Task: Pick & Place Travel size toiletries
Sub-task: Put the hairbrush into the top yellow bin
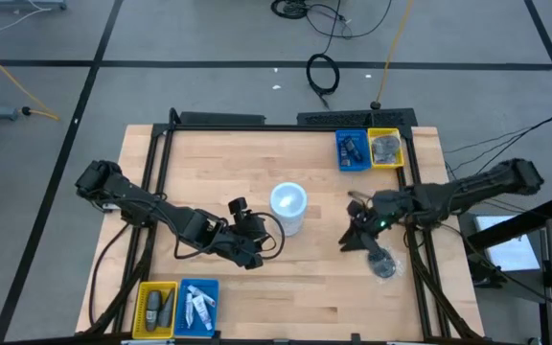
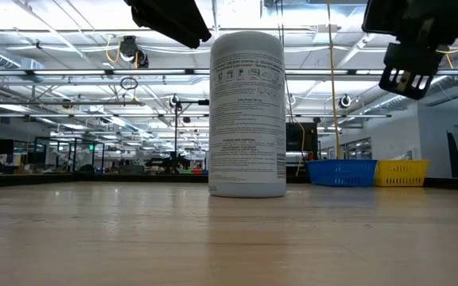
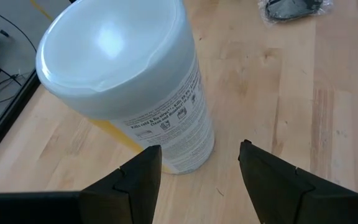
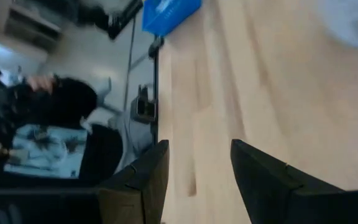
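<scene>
Two claws: both over the tabletop (image 1: 257,297), fingers parted, nothing held
left claw (image 3: 199,163): just beside the white canister (image 1: 288,206), not touching
right claw (image 1: 355,240): near a bagged dark toiletry (image 1: 382,264)
other toiletries: in the blue tray (image 1: 353,150), yellow tray (image 1: 385,148), near blue tray (image 1: 197,307), near yellow tray (image 1: 156,308)

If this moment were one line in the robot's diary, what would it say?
left gripper: open, empty, facing white cylinder | right gripper: open, empty, above table near bagged item
</scene>
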{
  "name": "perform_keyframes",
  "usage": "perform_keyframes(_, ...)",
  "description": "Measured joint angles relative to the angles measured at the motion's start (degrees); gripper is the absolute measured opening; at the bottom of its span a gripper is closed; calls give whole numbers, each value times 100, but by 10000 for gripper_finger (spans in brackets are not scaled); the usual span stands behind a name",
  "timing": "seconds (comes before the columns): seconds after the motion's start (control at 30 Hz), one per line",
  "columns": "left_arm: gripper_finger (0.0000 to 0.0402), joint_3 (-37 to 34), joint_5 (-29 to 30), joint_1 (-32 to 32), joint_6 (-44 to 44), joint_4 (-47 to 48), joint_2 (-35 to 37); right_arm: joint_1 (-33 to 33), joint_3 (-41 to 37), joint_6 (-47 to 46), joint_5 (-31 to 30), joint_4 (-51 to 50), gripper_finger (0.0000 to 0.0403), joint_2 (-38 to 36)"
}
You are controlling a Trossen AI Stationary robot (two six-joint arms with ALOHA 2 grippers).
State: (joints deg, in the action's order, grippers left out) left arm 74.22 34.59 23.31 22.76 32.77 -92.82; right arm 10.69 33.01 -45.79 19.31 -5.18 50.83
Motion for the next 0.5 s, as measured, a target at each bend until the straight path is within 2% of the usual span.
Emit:
perform_keyframes(0.2,214,0,0,0,0,0,0,622,766,24,-164,-456,164,960)
perform_keyframes(0.4,214,0,-2,0,0,3,0,939,1906,-191,-593,-3033,164,1800)
perform_keyframes(0.5,214,0,-6,0,2,4,0,1034,2282,-456,-578,-3900,164,2149)
